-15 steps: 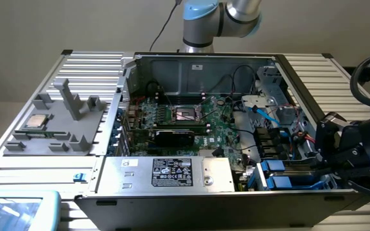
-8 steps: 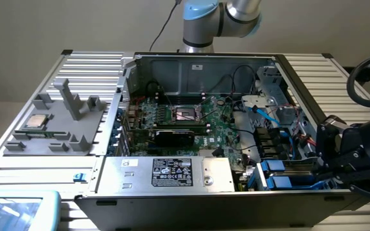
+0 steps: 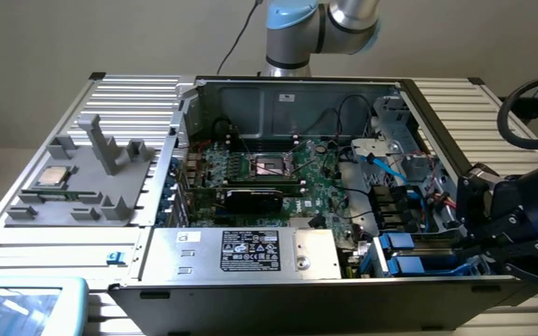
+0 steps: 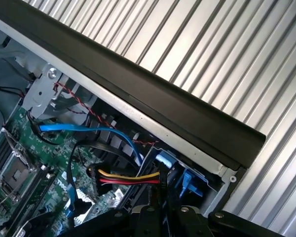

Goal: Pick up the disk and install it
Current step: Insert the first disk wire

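The disk's blue plastic carrier [image 3: 417, 265] shows in the drive bay at the near corner of the open computer case, at the exterior view's right. Its metal body is mostly hidden there. A second blue tab [image 3: 398, 241] sits just above it. My black gripper [image 3: 482, 241] hangs over the case's side wall right beside this bay. In the wrist view the gripper [image 4: 160, 217] sits close to the blue carrier [image 4: 187, 180] and the bay behind it.
A silver box with a black sticker [image 3: 250, 252] fills the case's near side, beside the green motherboard [image 3: 279, 175]. A blue cable [image 4: 89, 131] and a yellow-red-black cable [image 4: 128, 177] cross near the bay. A grey fixture holding a square chip [image 3: 52, 176] lies on the ribbed table [image 3: 129, 91].
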`<state>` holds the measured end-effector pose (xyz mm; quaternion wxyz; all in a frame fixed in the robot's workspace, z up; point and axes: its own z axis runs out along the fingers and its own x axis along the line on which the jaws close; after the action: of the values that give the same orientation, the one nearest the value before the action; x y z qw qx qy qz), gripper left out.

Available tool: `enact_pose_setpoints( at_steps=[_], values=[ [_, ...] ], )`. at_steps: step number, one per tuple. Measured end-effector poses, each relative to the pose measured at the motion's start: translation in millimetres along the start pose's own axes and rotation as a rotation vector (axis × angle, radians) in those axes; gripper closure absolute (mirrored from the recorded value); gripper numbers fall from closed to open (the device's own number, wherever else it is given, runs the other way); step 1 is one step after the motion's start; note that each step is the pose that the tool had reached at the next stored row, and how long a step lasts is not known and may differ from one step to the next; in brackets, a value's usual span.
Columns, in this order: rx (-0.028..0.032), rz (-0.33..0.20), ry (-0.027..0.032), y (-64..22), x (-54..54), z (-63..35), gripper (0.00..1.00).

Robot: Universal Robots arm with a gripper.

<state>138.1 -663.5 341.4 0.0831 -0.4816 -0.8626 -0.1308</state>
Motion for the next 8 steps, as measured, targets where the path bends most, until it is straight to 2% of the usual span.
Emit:
enact_pose_setpoints(
  at_steps=[6, 8],
  values=[
    [0.0014, 0.0, -0.0022, 4.9, 10.8, 4.0, 0.84],
    [0.0063, 0.0, -0.0101, 6.1, 13.0, 5.0, 0.84]
  ],
)
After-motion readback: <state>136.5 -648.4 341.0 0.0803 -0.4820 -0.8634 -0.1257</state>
